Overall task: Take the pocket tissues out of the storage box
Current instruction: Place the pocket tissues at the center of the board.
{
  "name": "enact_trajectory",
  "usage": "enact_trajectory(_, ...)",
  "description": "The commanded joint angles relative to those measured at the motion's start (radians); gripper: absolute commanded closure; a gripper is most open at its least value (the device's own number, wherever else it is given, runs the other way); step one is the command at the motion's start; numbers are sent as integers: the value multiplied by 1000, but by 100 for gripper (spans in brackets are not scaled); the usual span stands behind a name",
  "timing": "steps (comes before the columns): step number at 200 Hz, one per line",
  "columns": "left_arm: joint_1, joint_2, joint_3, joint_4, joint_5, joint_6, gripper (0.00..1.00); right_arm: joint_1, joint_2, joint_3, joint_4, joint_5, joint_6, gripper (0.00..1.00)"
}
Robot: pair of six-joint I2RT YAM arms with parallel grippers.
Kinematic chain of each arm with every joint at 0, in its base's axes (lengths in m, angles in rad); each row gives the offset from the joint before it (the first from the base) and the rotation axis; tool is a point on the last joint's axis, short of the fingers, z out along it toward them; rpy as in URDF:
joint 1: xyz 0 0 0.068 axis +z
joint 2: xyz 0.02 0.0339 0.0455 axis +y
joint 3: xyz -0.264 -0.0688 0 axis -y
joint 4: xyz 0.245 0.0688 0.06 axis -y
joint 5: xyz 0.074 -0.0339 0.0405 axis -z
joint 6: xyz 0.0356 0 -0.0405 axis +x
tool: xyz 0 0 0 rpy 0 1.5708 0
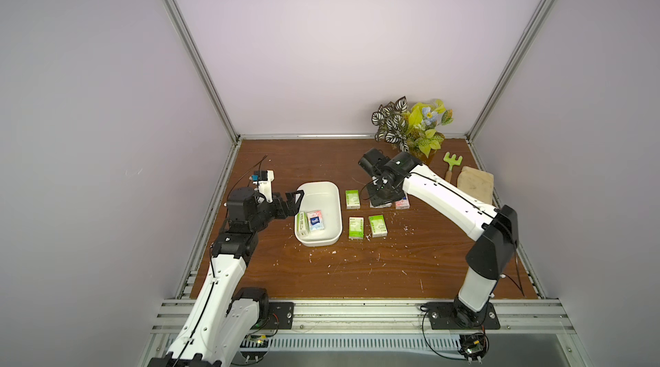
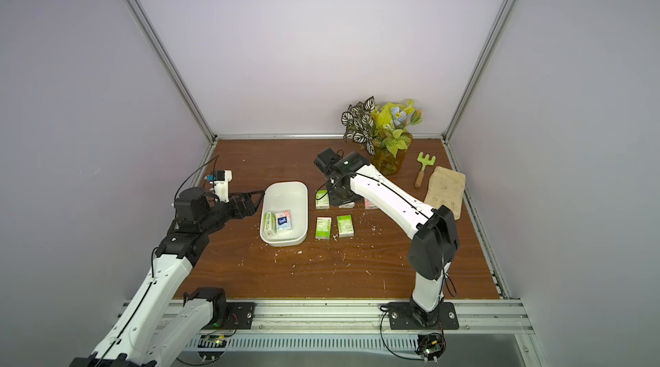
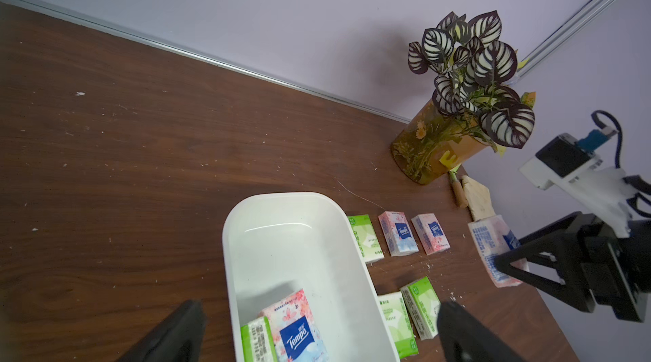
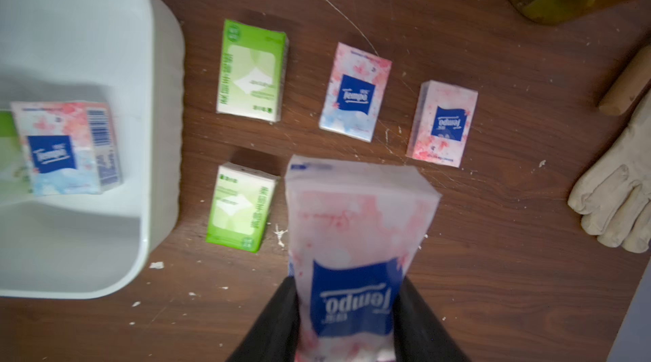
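Eight pocket tissues [image 1: 315,220]: two in storage box [image 1: 321,194], five on scuffed wooden surface [image 1: 357,268], one clamped in right hand [image 4: 352,314]; left hand [image 1: 293,201] apart. Lilac walls [image 1: 339,44].

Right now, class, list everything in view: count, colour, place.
storage box: one, white, mid-table.
green packets: four, three on the table beside the box, one inside it.
pink packets: four, two on the table, one in the box, one held.
vase of plants: one, amber, back right.
hand rake: one, green, beside vase.
glove: one, cream, right edge.
left arm: jaws open, beside the box.
right arm: jaws shut on a pink packet.
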Motion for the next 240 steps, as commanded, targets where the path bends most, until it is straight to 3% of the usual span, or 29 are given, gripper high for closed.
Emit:
enact_trajectory(1,1,-3,-16,29,15,-4,1,-48,-111,-163,92,-13,-40,54)
enact_trajectory(42,1,13,-24,50,15,-30,1,-145,-184,-391,195,-20,-102,54)
enact_trajectory(98,2,20,-28,44,2,-38,1,-196,-165,-538,324,-84,-144,54)
enact_trajectory(185,2,22,-18,14,-17,-31,2,-205,-81,-578,392,-115,-146,54)
enact_trajectory(240,2,29,-14,9,-21,-25,1,-207,-103,-601,371,-121,-120,53)
